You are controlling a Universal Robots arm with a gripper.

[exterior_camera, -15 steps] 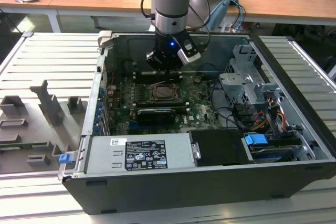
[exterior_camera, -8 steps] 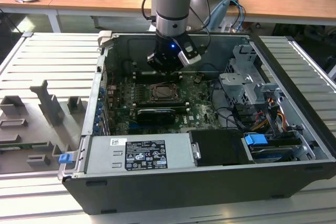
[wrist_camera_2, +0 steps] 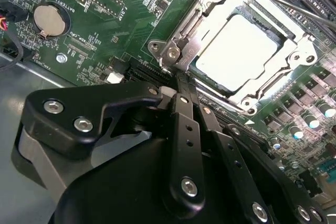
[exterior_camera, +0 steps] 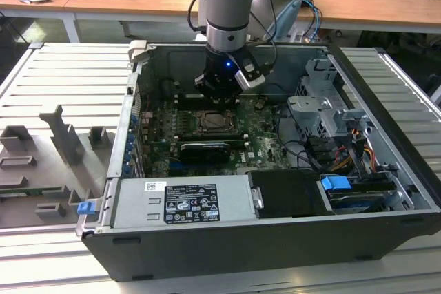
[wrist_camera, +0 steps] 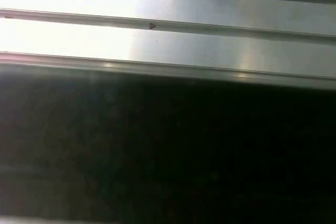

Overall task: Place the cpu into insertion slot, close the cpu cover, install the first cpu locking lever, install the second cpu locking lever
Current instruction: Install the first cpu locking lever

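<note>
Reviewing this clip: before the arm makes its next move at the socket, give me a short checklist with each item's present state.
1. cpu seated in the insertion slot: ok, pale face lies flat inside.
2. cpu cover down over the chip: ok, frame lies around it.
3. Locking levers latched: cannot tell.
4. pincer near the socket's corner: ok, tips sit beside it.
5. pincer fingers together: ok, no gap shows.
6. Arm above the board inside the case: ok.
</note>
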